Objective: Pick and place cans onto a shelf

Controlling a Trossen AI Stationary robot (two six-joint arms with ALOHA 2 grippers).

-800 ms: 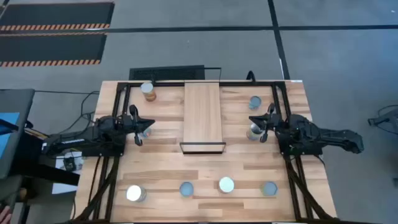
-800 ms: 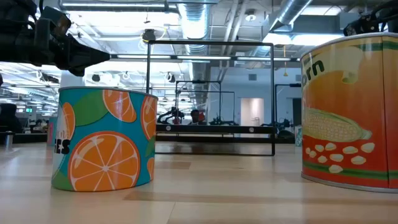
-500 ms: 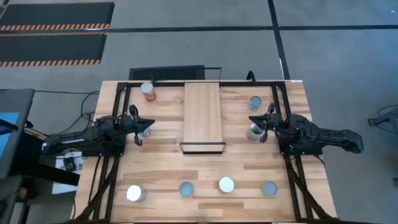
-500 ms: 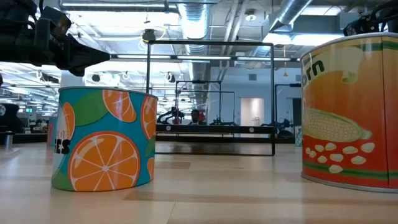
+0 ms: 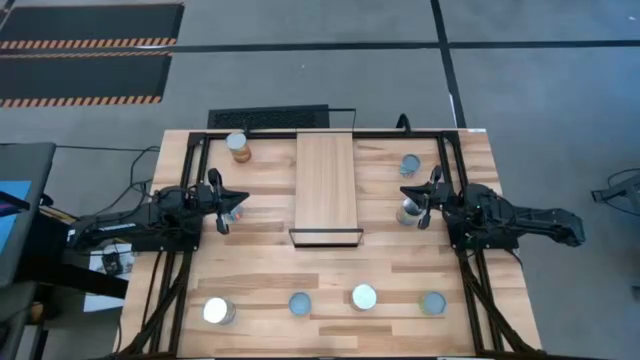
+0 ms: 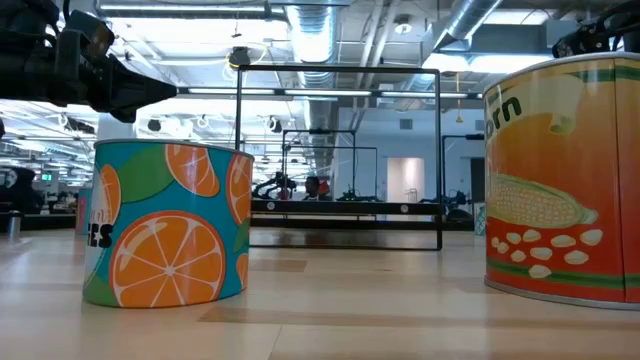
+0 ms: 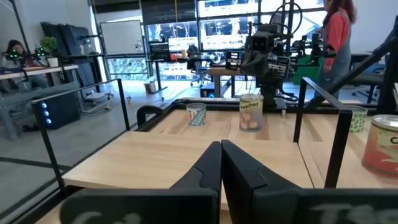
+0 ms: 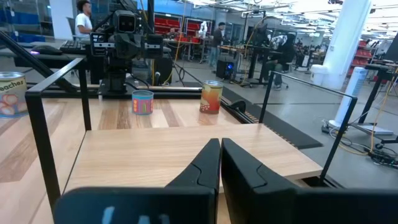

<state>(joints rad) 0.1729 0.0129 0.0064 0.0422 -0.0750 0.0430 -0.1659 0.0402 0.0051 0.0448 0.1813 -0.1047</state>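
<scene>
Left gripper hovers near the table's left edge, fingers together, holding nothing. Right gripper hovers near the right edge, fingers almost touching, empty. Shelf stands mid-table, bare. Four cans line the front edge; others sit toward the far corners.

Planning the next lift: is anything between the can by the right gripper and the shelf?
Nothing visible stands in the way. Only bare tabletop lies between the can beside the right gripper and the shelf.
</scene>
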